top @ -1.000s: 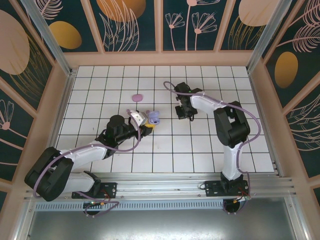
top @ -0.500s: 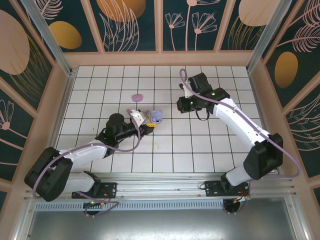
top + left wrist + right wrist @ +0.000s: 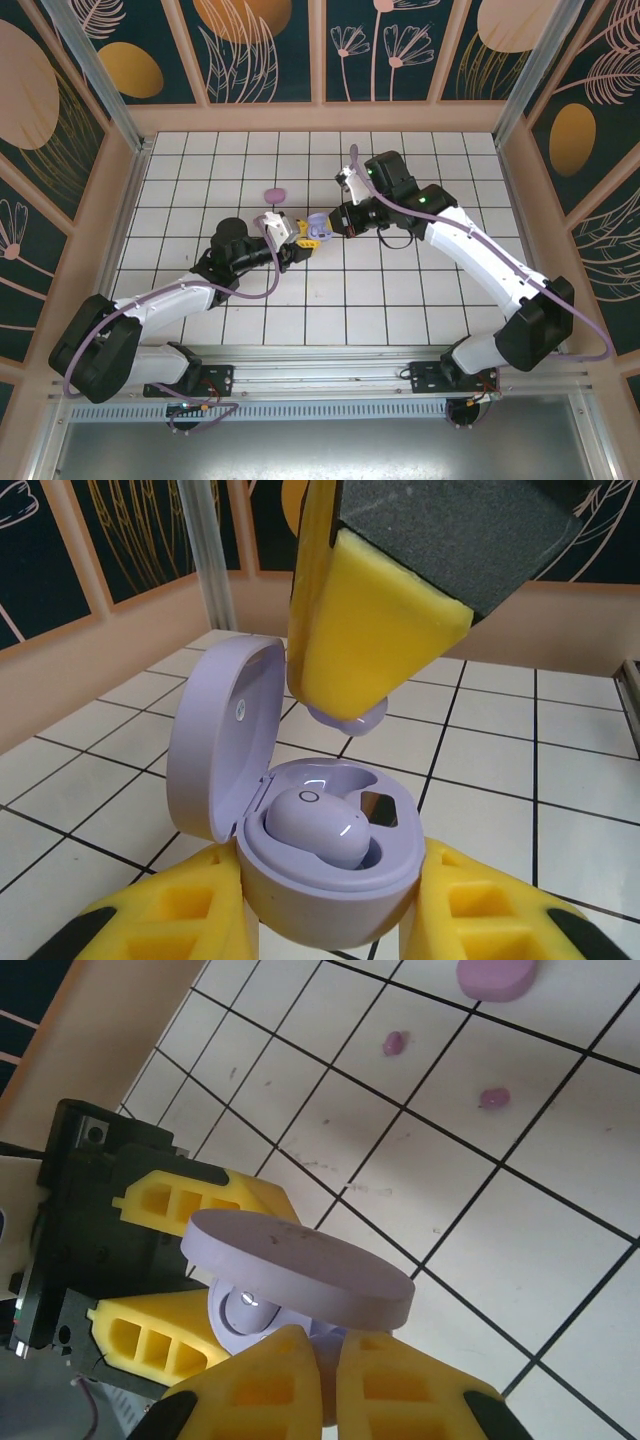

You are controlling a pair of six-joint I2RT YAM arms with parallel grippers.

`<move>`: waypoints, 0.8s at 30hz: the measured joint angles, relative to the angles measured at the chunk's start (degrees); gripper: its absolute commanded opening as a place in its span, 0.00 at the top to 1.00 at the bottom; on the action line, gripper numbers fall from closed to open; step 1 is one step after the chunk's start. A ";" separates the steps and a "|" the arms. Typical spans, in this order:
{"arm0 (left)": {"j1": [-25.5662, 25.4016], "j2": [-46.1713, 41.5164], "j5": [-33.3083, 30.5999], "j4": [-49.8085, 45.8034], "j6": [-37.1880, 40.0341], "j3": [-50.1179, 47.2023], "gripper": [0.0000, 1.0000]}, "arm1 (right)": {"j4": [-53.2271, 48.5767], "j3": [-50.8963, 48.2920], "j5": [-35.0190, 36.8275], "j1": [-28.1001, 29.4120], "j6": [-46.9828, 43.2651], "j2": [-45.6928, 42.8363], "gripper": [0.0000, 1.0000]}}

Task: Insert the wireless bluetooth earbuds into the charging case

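The left gripper (image 3: 303,238) is clamped from both sides on the base of the lavender case (image 3: 330,880) and holds it well above the table (image 3: 400,290), mouth upward. The case's lid (image 3: 215,735) stands open on the left, as the left wrist view has it. Inside, the seated earbud (image 3: 315,825) fills the left-hand well. The empty well (image 3: 378,808) beside it shows its smooth lavender plastic. Just above and a little beyond that well hangs the held earbud (image 3: 345,717), lavender too, pinched between the yellow pads of the right gripper (image 3: 325,1360), which comes at the case from the right. The bud looks to lie with its long axis crosswise, roughly level, though the pads hide most of it. So the coming move turns on a short drop, slightly towards the left gripper, and the right arm is plainly the one placed for it. Farther right in the right wrist view, two pink earbuds (image 3: 394,1043) (image 3: 494,1098) lie loose on the tiles near the closed pink case (image 3: 495,975), well apart from both grippers
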 measured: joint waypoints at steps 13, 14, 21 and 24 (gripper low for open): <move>0.00 -0.92 0.76 1.57 -2.97 -0.28 1.00 | 5.86 -3.34 -2.32 0.87 3.17 -1.14 0.97; 0.00 -0.92 0.83 1.90 -3.15 -0.37 1.00 | 6.34 -3.52 -2.38 0.92 3.32 -1.14 0.97; 0.04 -0.92 0.90 3.48 -4.22 -1.29 1.00 | 7.10 -3.98 -2.56 0.98 3.54 -1.16 0.90; 0.04 -0.92 0.94 3.89 -4.50 -1.38 1.00 | 7.08 -3.98 -2.51 1.09 3.91 -1.16 0.82</move>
